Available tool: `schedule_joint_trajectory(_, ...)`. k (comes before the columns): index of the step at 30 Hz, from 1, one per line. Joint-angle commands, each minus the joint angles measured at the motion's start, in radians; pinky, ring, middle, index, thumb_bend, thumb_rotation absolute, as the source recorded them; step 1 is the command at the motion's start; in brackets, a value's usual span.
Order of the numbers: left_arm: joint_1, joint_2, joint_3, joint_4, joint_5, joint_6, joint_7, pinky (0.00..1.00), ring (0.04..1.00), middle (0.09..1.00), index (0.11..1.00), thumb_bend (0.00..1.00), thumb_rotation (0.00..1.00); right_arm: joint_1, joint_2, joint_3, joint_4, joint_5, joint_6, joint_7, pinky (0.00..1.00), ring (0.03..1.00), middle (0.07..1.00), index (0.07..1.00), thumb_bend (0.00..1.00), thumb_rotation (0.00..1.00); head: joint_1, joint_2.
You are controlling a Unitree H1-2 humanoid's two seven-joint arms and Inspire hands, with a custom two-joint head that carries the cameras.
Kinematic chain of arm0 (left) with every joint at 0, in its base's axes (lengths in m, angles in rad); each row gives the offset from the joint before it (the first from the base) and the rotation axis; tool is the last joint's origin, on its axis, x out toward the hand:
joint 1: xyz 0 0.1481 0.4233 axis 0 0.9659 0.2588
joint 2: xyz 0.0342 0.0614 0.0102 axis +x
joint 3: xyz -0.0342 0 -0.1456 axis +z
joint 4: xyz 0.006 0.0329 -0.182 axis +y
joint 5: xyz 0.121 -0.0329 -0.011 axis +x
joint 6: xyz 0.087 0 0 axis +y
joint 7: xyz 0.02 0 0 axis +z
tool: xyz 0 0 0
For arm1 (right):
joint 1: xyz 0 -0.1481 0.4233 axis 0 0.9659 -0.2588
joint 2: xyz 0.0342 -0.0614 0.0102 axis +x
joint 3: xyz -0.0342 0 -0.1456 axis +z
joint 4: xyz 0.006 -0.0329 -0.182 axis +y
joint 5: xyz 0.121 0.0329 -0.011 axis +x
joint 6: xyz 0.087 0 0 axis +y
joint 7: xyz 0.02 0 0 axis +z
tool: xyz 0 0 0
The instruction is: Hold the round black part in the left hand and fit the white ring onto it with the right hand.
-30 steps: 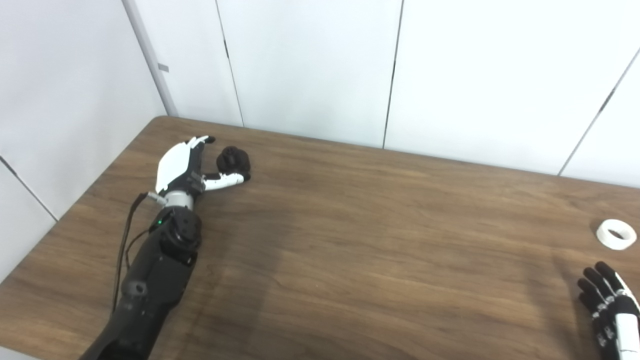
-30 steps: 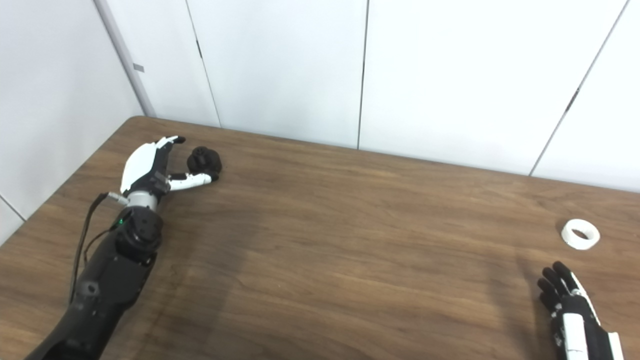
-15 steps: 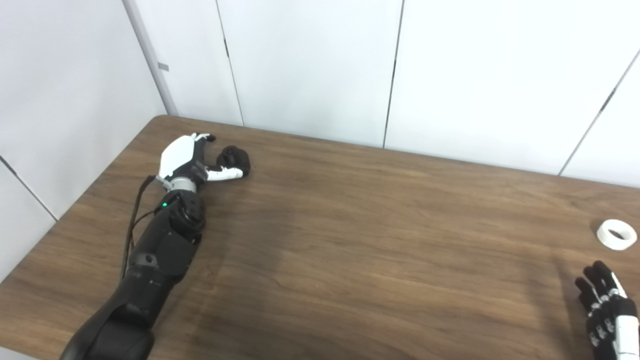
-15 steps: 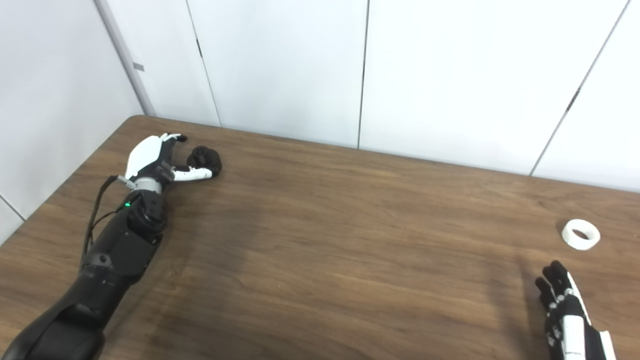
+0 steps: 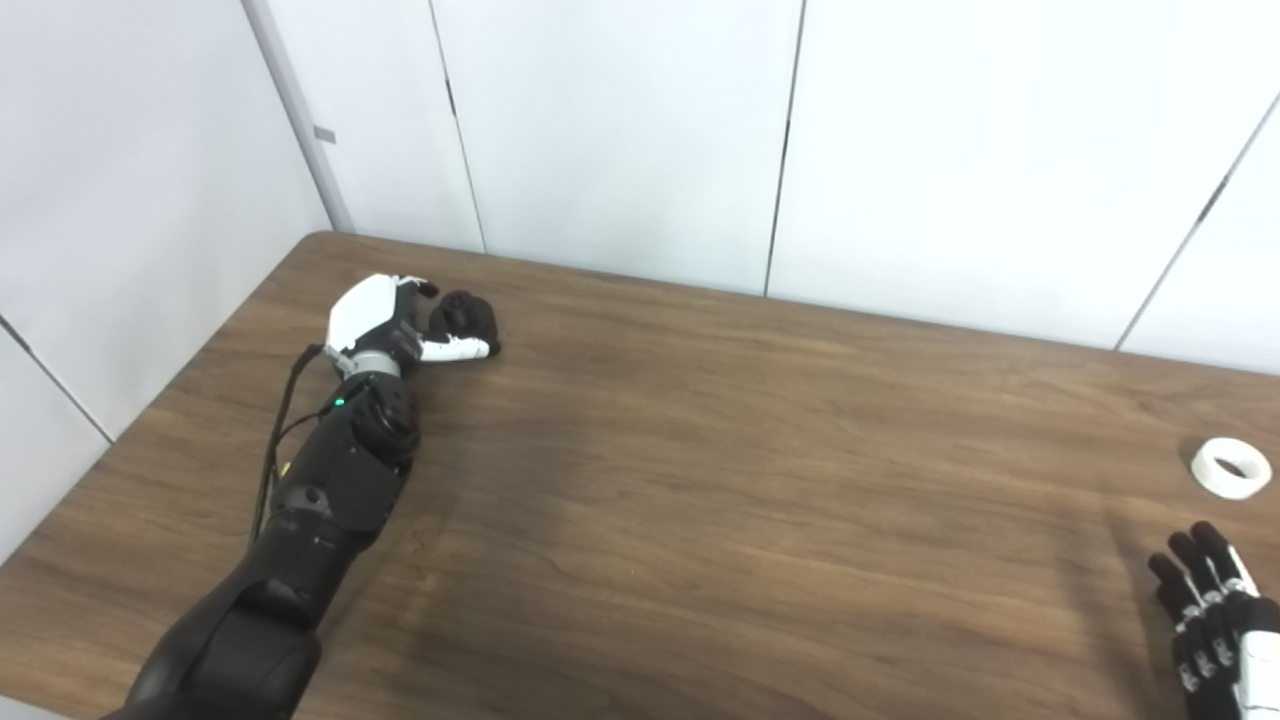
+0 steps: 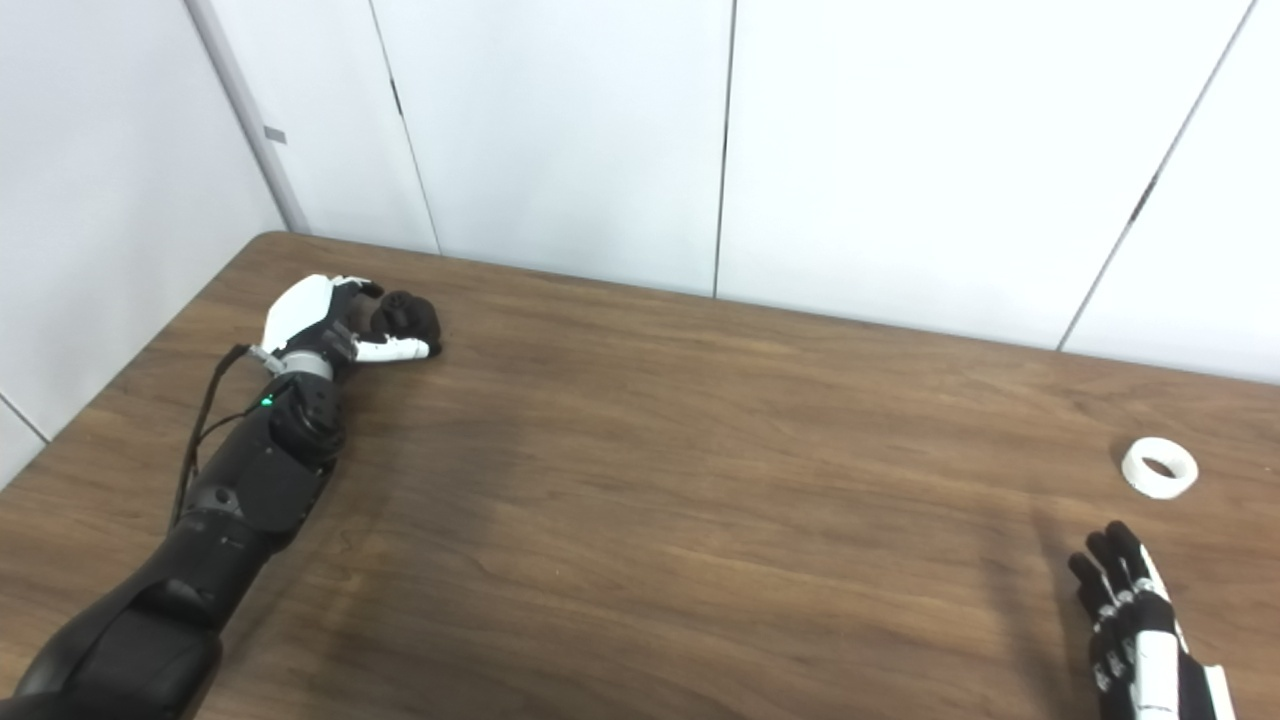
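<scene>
The round black part (image 5: 468,314) rests on the table at the far left. My left hand (image 5: 385,315) lies against its left side. The thumb (image 5: 455,349) runs along the part's near side and the fingers curl toward its far side. The part sits on the table in that half-closed cup. The white ring (image 5: 1231,468) lies flat at the far right, also in the right eye view (image 6: 1160,467). My right hand (image 6: 1130,610) is low at the bottom right, just short of the ring, fingers spread and empty.
The brown wooden table (image 5: 720,480) ends at its left edge close to my left arm. White wall panels (image 5: 620,130) stand right behind the far edge. The ring lies near the right border of the picture.
My left hand has slid forward alongside the black part and its fingers have curled in toward it. My right hand has barely moved. The ring and the part lie where they were.
</scene>
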Motion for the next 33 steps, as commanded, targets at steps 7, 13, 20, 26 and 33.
schedule_joint_trajectory(7, -0.060, 0.034, -0.002, 0.001, 0.002, -0.009, 0.025, 1.00, 1.000, 0.940, 0.793, 1.00, 0.37, -0.010, 0.000, -0.002, -0.012, -0.007, 0.007, -0.009, 1.00, 0.932, 0.941, 0.937, 0.52, 0.96, 0.002, 0.003)
schedule_joint_trajectory(13, -0.061, 0.034, -0.005, 0.000, 0.003, -0.002, 0.021, 1.00, 0.997, 0.932, 0.785, 1.00, 0.38, -0.011, -0.002, -0.002, -0.004, -0.005, 0.000, -0.007, 1.00, 0.938, 0.945, 0.944, 0.51, 0.96, 0.002, 0.003)
schedule_joint_trajectory(20, -0.060, 0.033, -0.002, -0.005, -0.001, -0.005, 0.022, 1.00, 0.991, 0.925, 0.783, 0.99, 0.35, -0.011, 0.003, -0.003, -0.010, 0.001, 0.009, -0.011, 1.00, 0.946, 0.954, 0.949, 0.49, 0.95, 0.003, 0.005)
schedule_joint_trajectory(26, -0.060, 0.034, -0.001, -0.009, -0.003, -0.006, 0.019, 1.00, 0.989, 0.922, 0.782, 0.98, 0.35, -0.008, 0.002, 0.001, -0.018, -0.006, 0.015, -0.011, 1.00, 0.958, 0.964, 0.962, 0.46, 0.98, 0.002, 0.007)
schedule_joint_trajectory(33, -0.065, 0.035, -0.006, -0.002, 0.001, -0.002, 0.018, 1.00, 0.988, 0.916, 0.774, 0.97, 0.33, -0.008, 0.004, -0.001, -0.022, -0.003, 0.017, -0.013, 1.00, 0.963, 0.967, 0.967, 0.44, 1.00, 0.003, 0.007)
